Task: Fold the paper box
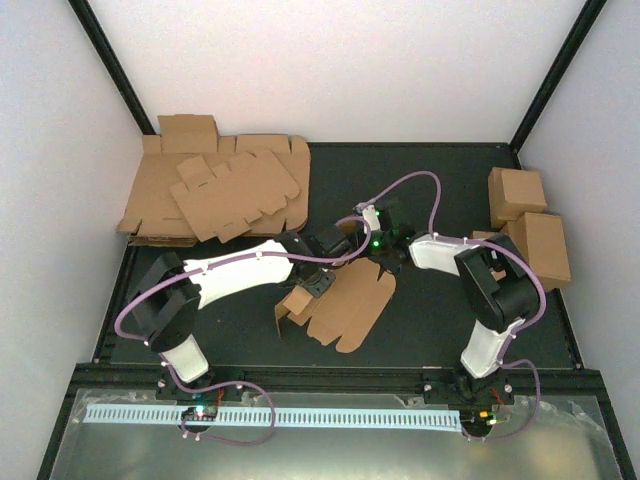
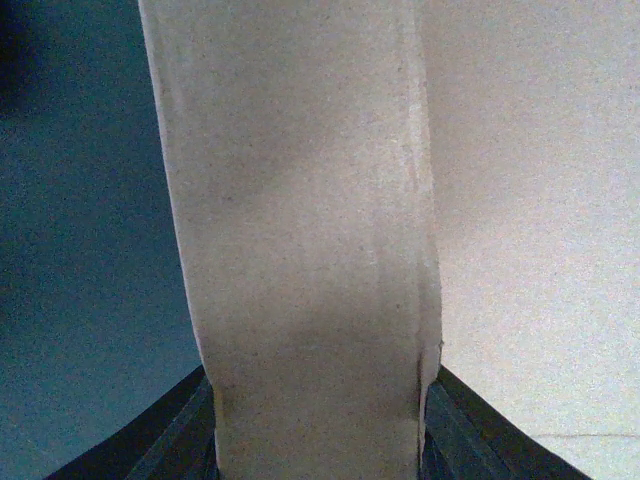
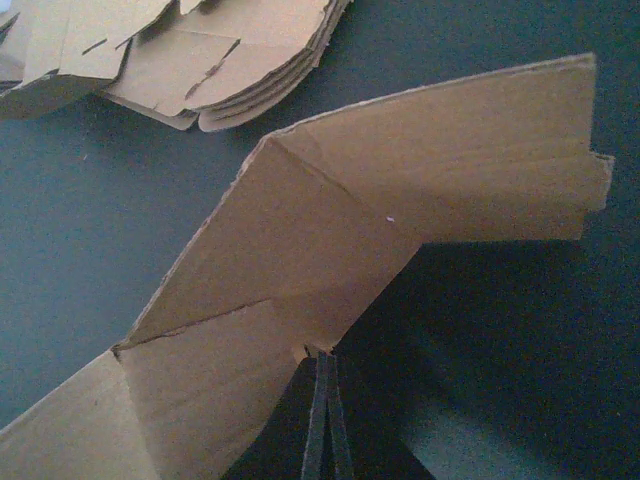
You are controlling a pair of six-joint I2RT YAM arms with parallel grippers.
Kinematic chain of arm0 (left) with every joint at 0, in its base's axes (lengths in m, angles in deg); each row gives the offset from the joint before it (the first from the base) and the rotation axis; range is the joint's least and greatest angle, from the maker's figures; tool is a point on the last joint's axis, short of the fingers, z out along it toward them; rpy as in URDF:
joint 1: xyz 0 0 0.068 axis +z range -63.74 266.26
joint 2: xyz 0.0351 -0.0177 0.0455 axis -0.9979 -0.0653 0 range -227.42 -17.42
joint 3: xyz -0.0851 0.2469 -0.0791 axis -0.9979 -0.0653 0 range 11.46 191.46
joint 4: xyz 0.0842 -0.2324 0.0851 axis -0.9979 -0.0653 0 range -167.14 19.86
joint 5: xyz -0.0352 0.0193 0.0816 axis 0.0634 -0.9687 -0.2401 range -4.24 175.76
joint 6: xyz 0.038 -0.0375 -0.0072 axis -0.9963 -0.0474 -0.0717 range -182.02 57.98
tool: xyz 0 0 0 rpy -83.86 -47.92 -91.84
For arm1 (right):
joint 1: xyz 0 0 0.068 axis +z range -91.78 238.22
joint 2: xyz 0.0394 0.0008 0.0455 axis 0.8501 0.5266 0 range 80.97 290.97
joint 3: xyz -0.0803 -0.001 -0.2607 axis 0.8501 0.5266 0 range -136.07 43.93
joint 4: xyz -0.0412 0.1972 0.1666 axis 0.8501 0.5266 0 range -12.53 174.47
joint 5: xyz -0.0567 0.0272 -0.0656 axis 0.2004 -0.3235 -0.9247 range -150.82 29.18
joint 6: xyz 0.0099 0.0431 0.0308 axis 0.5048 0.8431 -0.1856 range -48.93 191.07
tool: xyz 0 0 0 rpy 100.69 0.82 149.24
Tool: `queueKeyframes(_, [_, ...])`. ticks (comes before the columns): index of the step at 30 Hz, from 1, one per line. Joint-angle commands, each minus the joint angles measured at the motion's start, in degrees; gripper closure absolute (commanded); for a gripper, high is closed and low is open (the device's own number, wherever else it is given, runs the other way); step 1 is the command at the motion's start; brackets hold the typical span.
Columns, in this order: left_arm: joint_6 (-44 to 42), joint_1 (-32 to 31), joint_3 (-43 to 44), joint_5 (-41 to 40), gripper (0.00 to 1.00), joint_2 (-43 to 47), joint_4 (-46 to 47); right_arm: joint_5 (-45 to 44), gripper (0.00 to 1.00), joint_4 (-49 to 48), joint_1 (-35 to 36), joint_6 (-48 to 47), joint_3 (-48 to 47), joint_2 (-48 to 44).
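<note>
The paper box [image 1: 350, 305] is a brown cardboard blank lying partly folded in the middle of the dark table, with its left side flap raised. My left gripper [image 1: 313, 282] is at that raised flap. In the left wrist view the flap [image 2: 310, 250] fills the gap between the two spread fingers [image 2: 185, 430], and the fingertips are hidden. My right gripper [image 1: 378, 262] is at the box's far end. In the right wrist view its fingers [image 3: 316, 420] are pressed together, pinching the lower edge of a lifted, creased panel [image 3: 330, 230].
A thick heap of flat cardboard blanks [image 1: 215, 190] lies at the back left and also shows in the right wrist view [image 3: 190, 60]. Folded brown boxes [image 1: 530, 225] stand at the right edge. Black frame rails border the table.
</note>
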State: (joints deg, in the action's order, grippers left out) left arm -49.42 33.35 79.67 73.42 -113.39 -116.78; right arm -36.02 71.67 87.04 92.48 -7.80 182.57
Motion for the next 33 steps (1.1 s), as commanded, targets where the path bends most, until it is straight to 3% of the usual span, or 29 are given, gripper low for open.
queueKeyframes(1, [-0.5, -0.2, 0.4, 1.7, 0.57, 0.2, 0.1, -0.2, 0.98, -3.8, 1.0, -3.8, 1.6, 0.4])
queueKeyframes(21, [-1.3, -0.6, 0.3, 3.2, 0.57, -0.4, 0.9, 13.8, 0.98, -14.5, 1.5, 1.5, 8.2, -0.2])
queueKeyframes(33, [-1.4, -0.8, 0.2, 3.2, 0.57, -0.8, 0.7, 15.6, 0.98, -17.5, 1.5, 5.3, 8.7, -0.9])
